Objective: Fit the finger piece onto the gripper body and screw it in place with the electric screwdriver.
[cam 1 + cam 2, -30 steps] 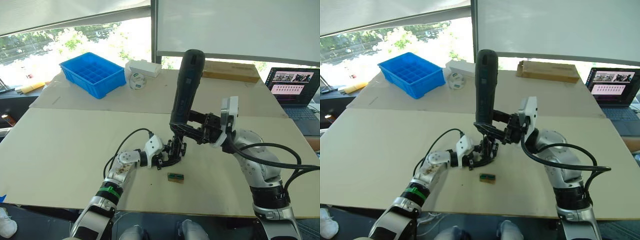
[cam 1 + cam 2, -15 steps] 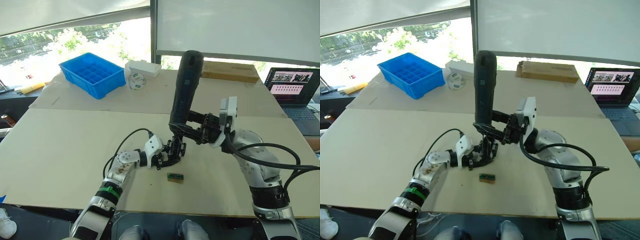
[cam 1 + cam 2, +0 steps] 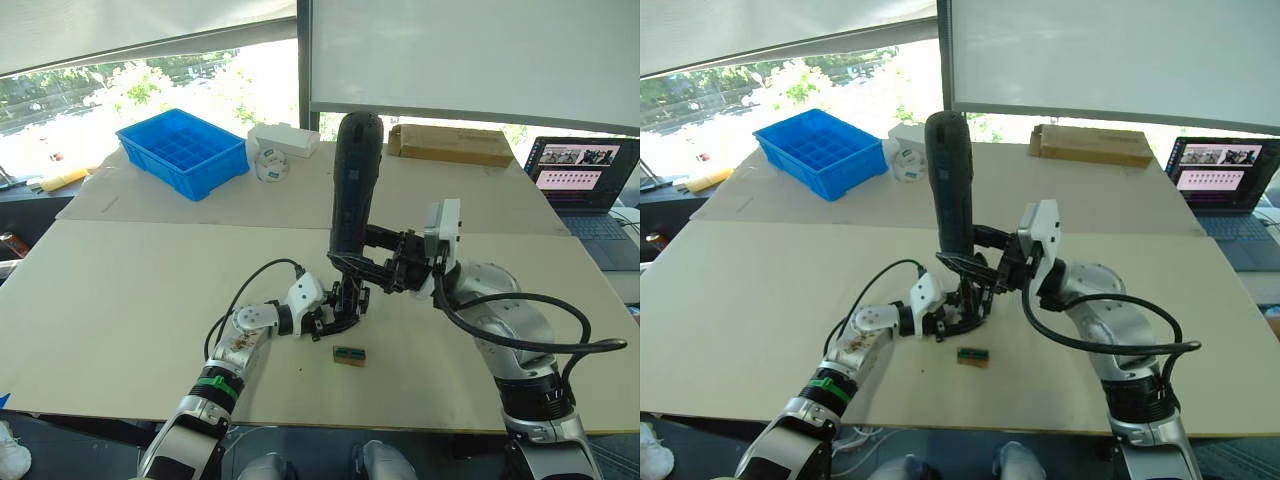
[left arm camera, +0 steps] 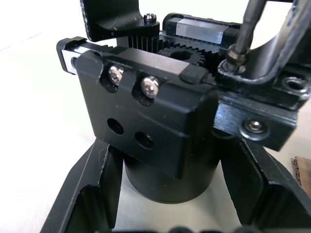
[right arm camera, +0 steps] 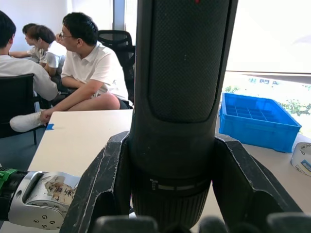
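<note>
The robot holds a tool over a part in the middle of the frame.

The right end effector (image 3: 375, 262) grips the electric screwdriver (image 3: 352, 185), which stands nearly upright. Its thin bit touches the gripper body (image 4: 150, 121). The left end effector (image 3: 335, 318) is clenched on the gripper body, low on the desk (image 3: 120, 290).

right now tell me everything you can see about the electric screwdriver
The electric screwdriver is a thick black cylinder with a rounded top and textured grip. It stands nearly upright, clamped between the fingers of the right end effector. Its thin metal bit points down onto the gripper body, which the left end effector holds on the table.
</note>
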### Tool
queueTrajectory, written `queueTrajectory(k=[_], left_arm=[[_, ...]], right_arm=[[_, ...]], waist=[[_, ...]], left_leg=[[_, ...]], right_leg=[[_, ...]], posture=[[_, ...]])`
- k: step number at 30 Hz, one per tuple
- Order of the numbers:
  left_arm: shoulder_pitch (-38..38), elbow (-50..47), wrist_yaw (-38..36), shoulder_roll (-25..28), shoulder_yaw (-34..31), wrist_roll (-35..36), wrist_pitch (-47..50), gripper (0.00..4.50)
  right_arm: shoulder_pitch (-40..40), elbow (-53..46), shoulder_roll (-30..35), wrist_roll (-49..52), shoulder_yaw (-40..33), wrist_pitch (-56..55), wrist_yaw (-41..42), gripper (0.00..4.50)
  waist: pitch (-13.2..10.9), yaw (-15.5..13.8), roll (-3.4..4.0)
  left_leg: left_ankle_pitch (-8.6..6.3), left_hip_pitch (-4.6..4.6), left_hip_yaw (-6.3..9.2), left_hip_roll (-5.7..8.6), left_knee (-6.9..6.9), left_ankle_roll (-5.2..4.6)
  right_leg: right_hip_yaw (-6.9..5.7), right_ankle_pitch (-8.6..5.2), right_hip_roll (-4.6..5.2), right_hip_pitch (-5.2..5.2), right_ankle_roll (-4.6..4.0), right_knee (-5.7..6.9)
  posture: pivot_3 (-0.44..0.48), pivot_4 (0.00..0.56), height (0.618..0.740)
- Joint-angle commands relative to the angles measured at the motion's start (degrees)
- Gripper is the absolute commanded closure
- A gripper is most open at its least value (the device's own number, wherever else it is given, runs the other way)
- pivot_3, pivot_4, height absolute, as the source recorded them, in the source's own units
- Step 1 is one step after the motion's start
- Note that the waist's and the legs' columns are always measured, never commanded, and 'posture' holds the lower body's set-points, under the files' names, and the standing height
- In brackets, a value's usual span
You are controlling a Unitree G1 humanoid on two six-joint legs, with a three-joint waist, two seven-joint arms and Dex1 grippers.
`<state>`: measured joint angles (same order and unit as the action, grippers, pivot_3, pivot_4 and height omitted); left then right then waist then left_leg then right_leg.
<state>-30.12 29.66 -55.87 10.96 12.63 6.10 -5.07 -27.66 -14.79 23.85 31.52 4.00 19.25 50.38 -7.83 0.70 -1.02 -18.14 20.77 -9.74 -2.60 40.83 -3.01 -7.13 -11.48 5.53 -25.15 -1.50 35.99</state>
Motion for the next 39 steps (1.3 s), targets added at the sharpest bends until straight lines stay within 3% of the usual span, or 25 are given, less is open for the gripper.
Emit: queueTrajectory(k=[1,39], left_arm=[[0.8,1.0,-0.6,0.1,0.8,-0.6,0.2,2.1],[2.4,-0.3,-0.4,0.5,0.6,-0.3,-0.2,2.1]], right_arm=[[2.4,2.9,1.5,-2.6,2.7,2.7,0.5,2.59],[3.5,5.4,1.9,-5.3,4.2,0.6,-0.6,2.59]], waist=[[0.0,0.0,-0.02],[0.3,0.2,-0.08]], left_leg=[[0.0,-0.01,0.0,0.0,0.0,0.0],[-0.36,-0.46,0.0,-0.09,-0.21,-0.36]], right_leg=[[0.0,0.0,0.0,0.01,0.0,0.0],[-0.04,-0.05,0.57,0.33,-0.01,-0.08]], posture=[[0.0,0.15,0.74],[0.0,0.15,0.74]])
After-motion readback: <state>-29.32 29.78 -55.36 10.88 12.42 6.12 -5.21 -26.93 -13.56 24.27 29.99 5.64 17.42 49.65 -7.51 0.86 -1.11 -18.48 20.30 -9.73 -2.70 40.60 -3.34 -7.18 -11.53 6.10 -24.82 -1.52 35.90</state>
